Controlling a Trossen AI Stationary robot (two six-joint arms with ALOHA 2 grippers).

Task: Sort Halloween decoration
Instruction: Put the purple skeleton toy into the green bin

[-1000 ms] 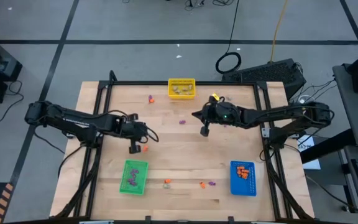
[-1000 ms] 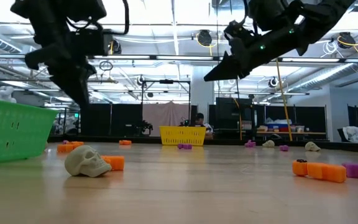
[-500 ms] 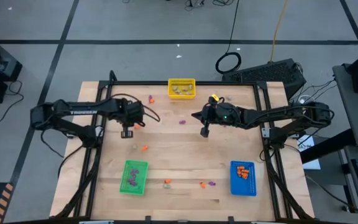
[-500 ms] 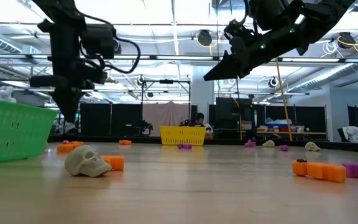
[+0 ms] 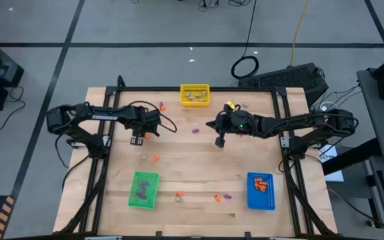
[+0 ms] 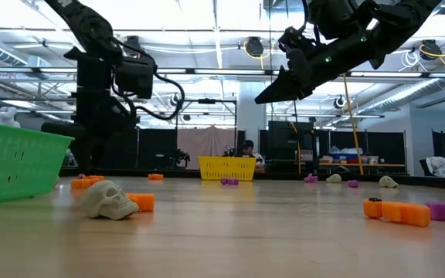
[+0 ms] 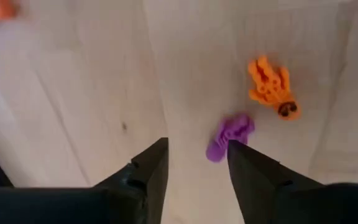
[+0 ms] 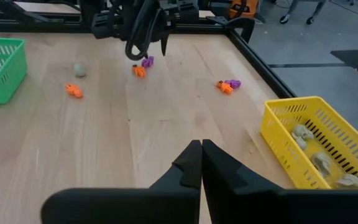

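The left claw (image 5: 138, 139) hangs over the left half of the wooden counter (image 5: 192, 167), its fingers (image 7: 148, 171) parted narrowly and holding nothing. Just ahead of the fingertips, in the left wrist view, lie a purple trinket (image 7: 229, 137) and, just beyond it, an orange trinket (image 7: 271, 87); neither touches the claw. In the high view only the orange one shows, right beside the claw as an orange speck (image 5: 149, 134).

The right claw (image 5: 219, 141) hovers above the middle of the counter, its fingers (image 8: 188, 165) pressed together with nothing between them.

Nearer the front edge than the left claw lie a pale skull (image 5: 144, 157) and an orange piece (image 5: 155, 159), and beyond those the green bin (image 5: 143, 189) with purple pieces inside. The yellow bin (image 5: 195, 95) stands at the far edge, between the two claws, with pale skulls in it. The blue bin (image 5: 261, 191) sits front of the right claw, holding orange pieces. A few more trinkets (image 5: 222, 197) lie between the green and blue bins.
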